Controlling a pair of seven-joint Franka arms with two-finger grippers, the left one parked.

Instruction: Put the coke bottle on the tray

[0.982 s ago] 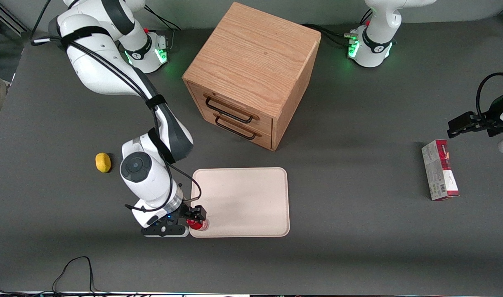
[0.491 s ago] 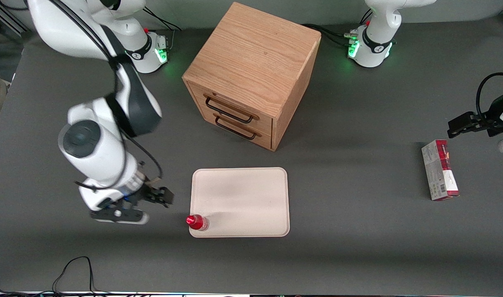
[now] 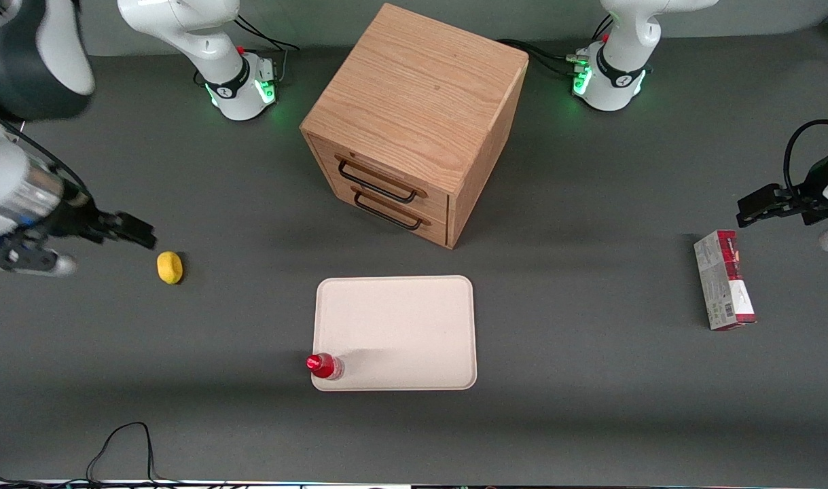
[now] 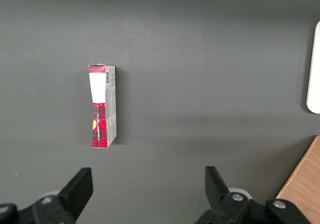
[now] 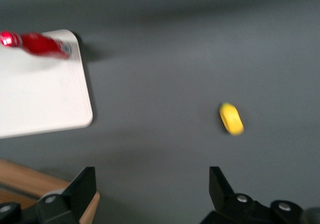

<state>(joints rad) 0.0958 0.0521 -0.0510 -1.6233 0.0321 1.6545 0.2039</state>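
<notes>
The coke bottle (image 3: 324, 366) was seen standing upright on the tray (image 3: 400, 326), in the corner of the tray nearest the front camera and toward the working arm's end of the table, its red cap uppermost and its base just inside the low rim. The tray lay flat on the dark grey table (image 3: 577, 380), nearer to the front camera than the wooden cabinet (image 3: 414, 122), whose two drawers with dark handles were shut. The gripper (image 3: 135, 232) was held well apart from the bottle and the tray, raised above the table at the working arm's end, much higher than the yellow lemon-like object (image 3: 170, 267) and slightly farther from the front camera than it. In the right wrist view the gripper (image 5: 152, 189) was shown with its two fingers spread wide and nothing between them; the bottle (image 5: 37, 43) was seen there on a corner of the tray (image 5: 45, 99), and the yellow object (image 5: 231, 118) lay alone on the table, touched by nothing. A red-and-grey carton (image 3: 724, 279) lay flat on the table toward the parked arm's end, well apart from the tray; it was also seen in the left wrist view (image 4: 102, 106), lying by itself on the grey surface.
</notes>
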